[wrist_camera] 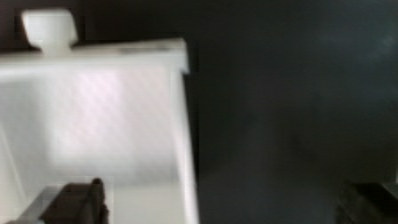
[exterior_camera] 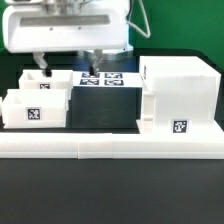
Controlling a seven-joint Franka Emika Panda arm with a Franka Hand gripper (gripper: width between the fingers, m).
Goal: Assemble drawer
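The drawer's large white housing [exterior_camera: 180, 92] stands at the exterior view's right, with a tag on its front. Two small white trays stand at the left, the front one [exterior_camera: 30, 108] showing a tag and the rear one [exterior_camera: 47, 84] behind it. My gripper [exterior_camera: 65, 63] hangs open and empty just above the rear tray. In the wrist view the gripper [wrist_camera: 222, 205] is open. One finger [wrist_camera: 75, 204] is over a blurred white tray [wrist_camera: 107, 110] with its knob [wrist_camera: 50, 30]. The other finger [wrist_camera: 374, 204] is over the dark table.
The marker board [exterior_camera: 101, 78] lies flat at the back between the trays and the housing. The long low white border wall [exterior_camera: 110, 148] runs along the front. The black table [exterior_camera: 105, 108] shows between the parts.
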